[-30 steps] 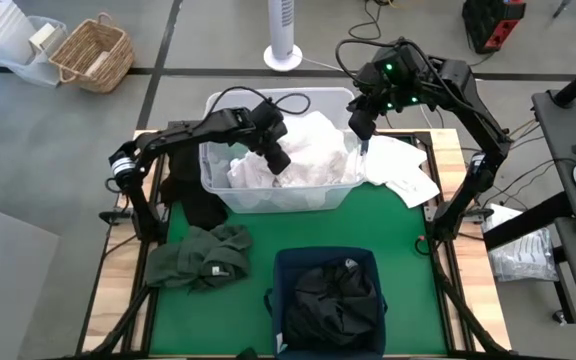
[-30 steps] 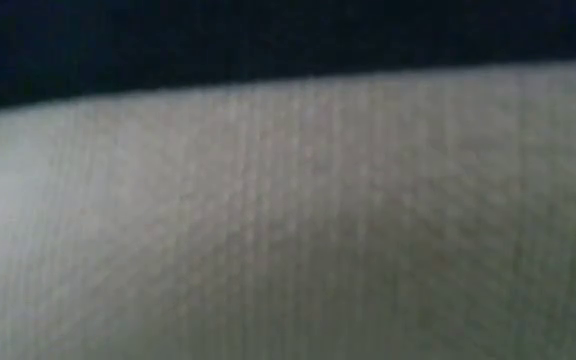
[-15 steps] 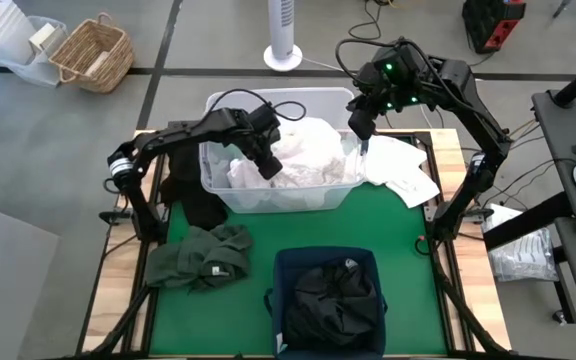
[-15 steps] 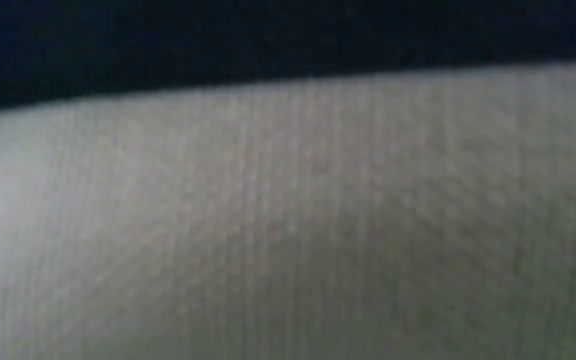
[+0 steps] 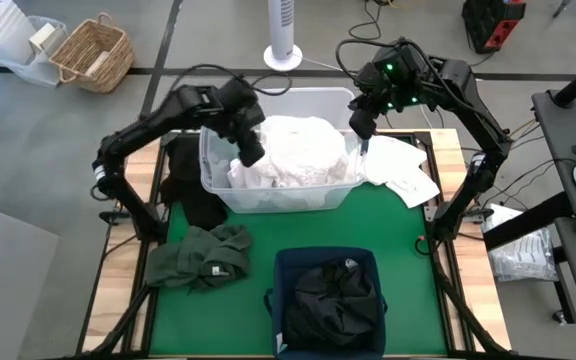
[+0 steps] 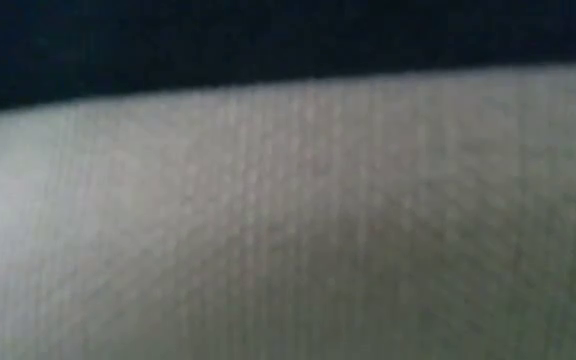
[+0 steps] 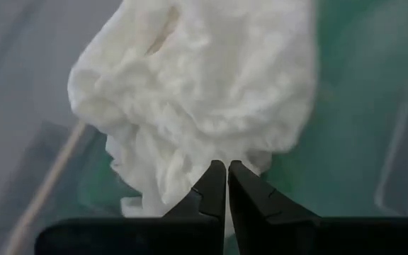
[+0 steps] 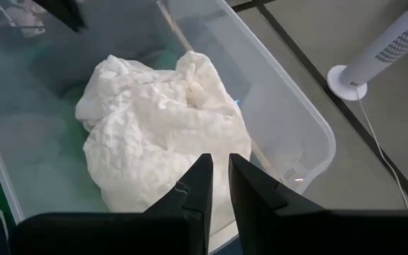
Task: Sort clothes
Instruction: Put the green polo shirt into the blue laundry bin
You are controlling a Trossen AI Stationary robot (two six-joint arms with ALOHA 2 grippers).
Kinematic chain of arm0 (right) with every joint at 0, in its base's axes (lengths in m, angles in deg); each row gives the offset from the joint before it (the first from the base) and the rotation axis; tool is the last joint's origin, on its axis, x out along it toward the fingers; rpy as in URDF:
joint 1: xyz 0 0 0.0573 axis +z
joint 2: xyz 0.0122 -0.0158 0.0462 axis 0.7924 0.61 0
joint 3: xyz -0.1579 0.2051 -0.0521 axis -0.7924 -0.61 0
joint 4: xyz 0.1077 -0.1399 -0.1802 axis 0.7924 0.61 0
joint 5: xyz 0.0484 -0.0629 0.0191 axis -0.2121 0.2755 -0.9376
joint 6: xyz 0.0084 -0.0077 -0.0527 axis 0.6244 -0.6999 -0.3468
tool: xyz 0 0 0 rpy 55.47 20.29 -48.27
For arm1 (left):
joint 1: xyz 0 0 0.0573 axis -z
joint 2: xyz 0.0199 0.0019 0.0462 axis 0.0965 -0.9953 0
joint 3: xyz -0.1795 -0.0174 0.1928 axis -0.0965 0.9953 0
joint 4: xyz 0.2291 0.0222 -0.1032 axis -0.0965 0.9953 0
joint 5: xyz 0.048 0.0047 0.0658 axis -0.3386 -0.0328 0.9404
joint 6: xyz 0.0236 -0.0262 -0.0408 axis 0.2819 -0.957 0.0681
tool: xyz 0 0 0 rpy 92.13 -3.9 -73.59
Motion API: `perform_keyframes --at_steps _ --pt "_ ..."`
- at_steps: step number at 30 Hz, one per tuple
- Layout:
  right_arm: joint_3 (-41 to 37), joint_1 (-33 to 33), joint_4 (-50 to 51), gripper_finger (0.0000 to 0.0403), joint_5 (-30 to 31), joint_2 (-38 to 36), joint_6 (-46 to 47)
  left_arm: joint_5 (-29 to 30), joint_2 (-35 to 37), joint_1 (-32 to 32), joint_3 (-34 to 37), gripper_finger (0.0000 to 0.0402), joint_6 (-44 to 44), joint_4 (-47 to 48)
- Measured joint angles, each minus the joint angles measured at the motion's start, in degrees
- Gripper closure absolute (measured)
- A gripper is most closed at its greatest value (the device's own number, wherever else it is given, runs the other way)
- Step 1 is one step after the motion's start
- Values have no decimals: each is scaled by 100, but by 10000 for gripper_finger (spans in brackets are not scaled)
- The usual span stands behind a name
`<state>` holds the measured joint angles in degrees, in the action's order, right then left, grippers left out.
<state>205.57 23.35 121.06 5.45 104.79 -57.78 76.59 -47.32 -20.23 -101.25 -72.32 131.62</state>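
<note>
High view: whites piled in tub, left gripper nearest

High view: left gripper (image 5: 251, 152) hangs over the white clothes (image 5: 293, 152) in the tub (image 5: 268, 201). Left wrist view: fingers (image 7: 211, 188) pinched together, empty, pile just ahead. Right wrist view: right gripper (image 8: 218, 185) nearly closed, empty, above the right-hand rim.

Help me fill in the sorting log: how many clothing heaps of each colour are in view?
White: 2, the white pile in the clear tub and the white garment beside it.
Black: 2, the black garment left of the tub and the black heap in the navy bin.
Dark green: 1, the dark green garment.
Total: 5.
</note>
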Motion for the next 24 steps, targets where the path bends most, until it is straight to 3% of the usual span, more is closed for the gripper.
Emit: perform_keyframes --at_steps 5,9,16,24 --pt "0 4 -2 365 0 -228 9 -27 437 399 -676 401 689 544" --pt "0 4 -2 365 -5 -402 7 -28 942 708 -790 401 687 586" --pt "0 4 -16 365 -8 -638 22 -28 1889 1246 -26 401 -417 662" --pt "0 4 -55 365 -9 -623 15 -38 2757 2458 1304 401 -990 683"
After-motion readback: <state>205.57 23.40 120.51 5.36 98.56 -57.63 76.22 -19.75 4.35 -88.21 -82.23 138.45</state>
